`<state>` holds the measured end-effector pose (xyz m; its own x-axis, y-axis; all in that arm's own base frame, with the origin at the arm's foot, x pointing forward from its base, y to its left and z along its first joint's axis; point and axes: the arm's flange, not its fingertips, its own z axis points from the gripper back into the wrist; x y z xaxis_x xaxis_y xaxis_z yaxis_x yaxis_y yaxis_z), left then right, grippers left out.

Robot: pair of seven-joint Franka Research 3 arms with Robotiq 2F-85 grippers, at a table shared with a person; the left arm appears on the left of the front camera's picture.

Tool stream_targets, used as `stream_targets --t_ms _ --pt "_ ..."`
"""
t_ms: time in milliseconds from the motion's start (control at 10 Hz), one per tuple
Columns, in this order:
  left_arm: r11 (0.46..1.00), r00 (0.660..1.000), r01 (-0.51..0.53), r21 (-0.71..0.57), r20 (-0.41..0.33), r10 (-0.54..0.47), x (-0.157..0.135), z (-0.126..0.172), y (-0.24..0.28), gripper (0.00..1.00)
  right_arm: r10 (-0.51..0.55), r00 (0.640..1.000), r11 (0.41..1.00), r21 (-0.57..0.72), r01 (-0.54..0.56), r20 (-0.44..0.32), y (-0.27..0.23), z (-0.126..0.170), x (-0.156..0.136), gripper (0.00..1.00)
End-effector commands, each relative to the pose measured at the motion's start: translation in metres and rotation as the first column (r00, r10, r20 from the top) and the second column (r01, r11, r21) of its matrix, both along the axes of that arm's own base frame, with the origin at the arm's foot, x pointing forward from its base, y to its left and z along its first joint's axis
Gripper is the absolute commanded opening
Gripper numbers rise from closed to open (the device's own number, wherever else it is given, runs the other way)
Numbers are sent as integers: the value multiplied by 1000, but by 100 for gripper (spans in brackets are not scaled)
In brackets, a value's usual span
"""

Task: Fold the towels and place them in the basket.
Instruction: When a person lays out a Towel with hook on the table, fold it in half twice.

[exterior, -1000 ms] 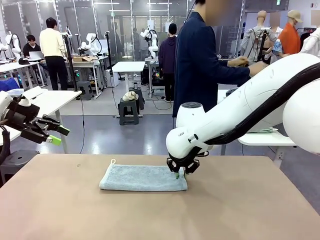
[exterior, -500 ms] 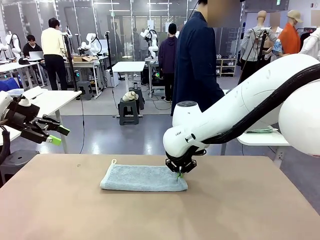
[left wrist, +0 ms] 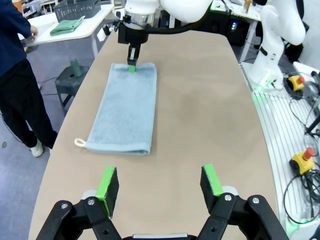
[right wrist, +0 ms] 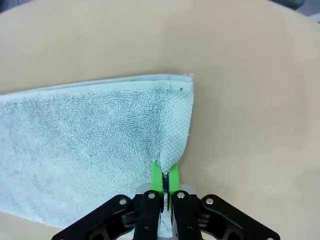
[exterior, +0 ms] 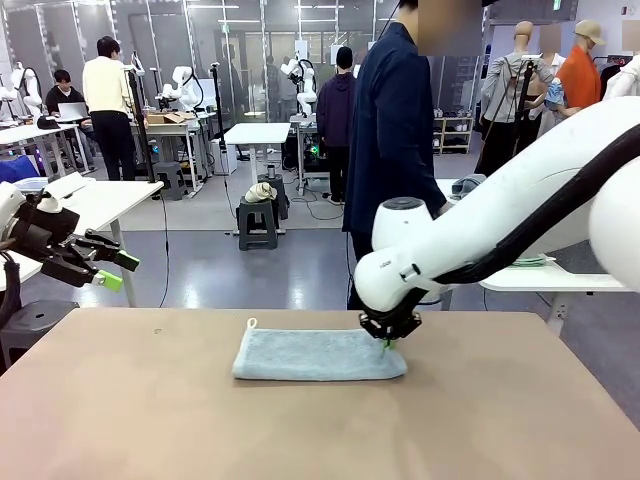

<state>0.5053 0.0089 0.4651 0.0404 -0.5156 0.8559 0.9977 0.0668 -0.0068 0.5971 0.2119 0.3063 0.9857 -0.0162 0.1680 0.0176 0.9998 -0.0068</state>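
A light blue-grey towel (exterior: 315,355) lies folded into a long strip on the brown table (exterior: 150,420). My right gripper (exterior: 388,343) is shut on its right end, pinching the edge between the green pads (right wrist: 157,176); the cloth (right wrist: 90,135) puckers at the pinch. In the left wrist view the same towel (left wrist: 125,112) lies ahead with the right gripper (left wrist: 132,66) at its far end. My left gripper (exterior: 118,272) hangs open beyond the table's left edge, and its jaws (left wrist: 159,181) hold nothing. A green towel (left wrist: 67,26) and the dark mesh basket (left wrist: 75,9) sit on a white side table.
A person in dark blue (exterior: 395,150) stands at the table's far side, near the white side table (exterior: 530,275). A grey stool (left wrist: 75,75) stands beside the table. Emergency-stop boxes (left wrist: 305,160) and cables lie on the white platform by the arm's base.
My right gripper has dragged the blue-grey towel a short way to the right along the table. The left arm has stayed still. The person has turned and stepped.
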Motion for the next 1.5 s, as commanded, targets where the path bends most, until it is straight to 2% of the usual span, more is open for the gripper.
stream_targets --t_ms 0,300,600,1000,1400 --pt "1000 1000 7 6 4 -7 -1 2 0 84 0 1000 1000 -7 1 30 -31 8 -15 0" --pt "1000 1000 7 6 4 -7 -1 2 0 84 13 999 1000 -5 -13 32 -54 15 -19 0" --pt "1000 1000 7 6 4 -7 -1 2 0 84 28 998 999 -23 -26 54 -42 33 -19 0" --pt "1000 1000 7 6 4 -7 -1 2 0 84 40 995 991 -128 -28 89 44 84 -28 0" --pt "1000 1000 7 6 4 -7 -1 2 0 84 -36 998 992 -121 42 50 153 82 -25 0"
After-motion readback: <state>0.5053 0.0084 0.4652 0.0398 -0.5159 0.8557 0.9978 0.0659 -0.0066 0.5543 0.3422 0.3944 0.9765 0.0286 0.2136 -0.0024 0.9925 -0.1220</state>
